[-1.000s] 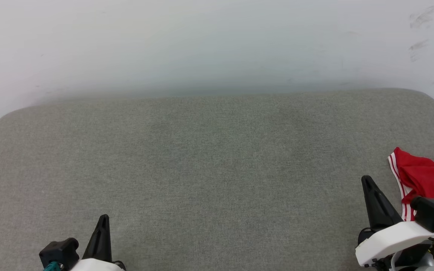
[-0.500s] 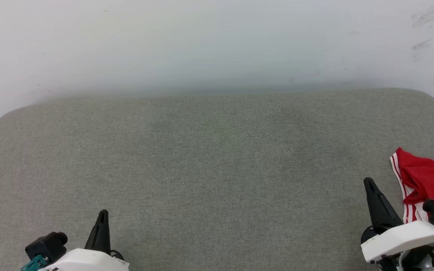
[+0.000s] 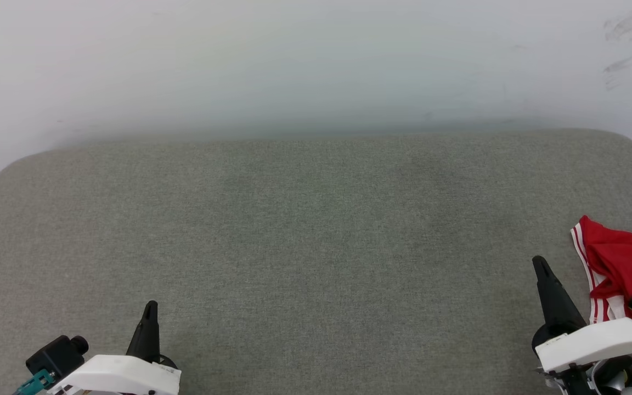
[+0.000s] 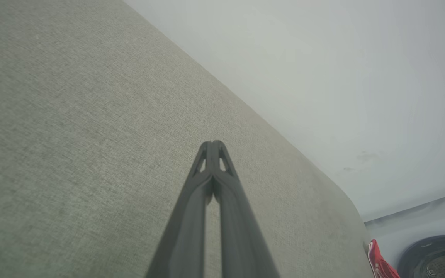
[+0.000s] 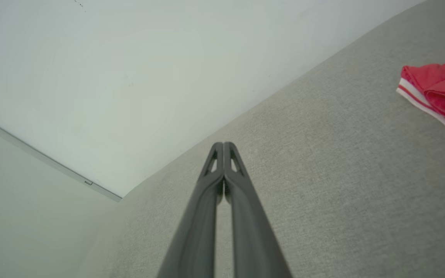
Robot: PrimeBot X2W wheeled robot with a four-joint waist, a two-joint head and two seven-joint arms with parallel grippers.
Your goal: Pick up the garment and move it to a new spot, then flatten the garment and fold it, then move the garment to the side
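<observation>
The garment (image 3: 623, 263), red with red-and-white striped trim, lies bunched at the right edge of the grey cushioned surface (image 3: 316, 236), partly cut off by the frame and partly behind my right arm. It also shows at the upper right of the right wrist view as the garment (image 5: 442, 87) and as a small red corner (image 4: 379, 262) in the left wrist view. My right gripper (image 3: 540, 262) is shut and empty, just left of the garment. My left gripper (image 3: 151, 305) is shut and empty at the lower left, far from it.
A pale wall (image 3: 316, 66) rises behind the surface's far edge. A dark round object (image 4: 439, 256) sits on the floor beyond the surface's right end in the left wrist view. Broad bare grey fabric lies between the two grippers.
Both arms have barely shifted from their places near the bottom edge in the head view. The garment has stayed where it was. Both grippers stay shut.
</observation>
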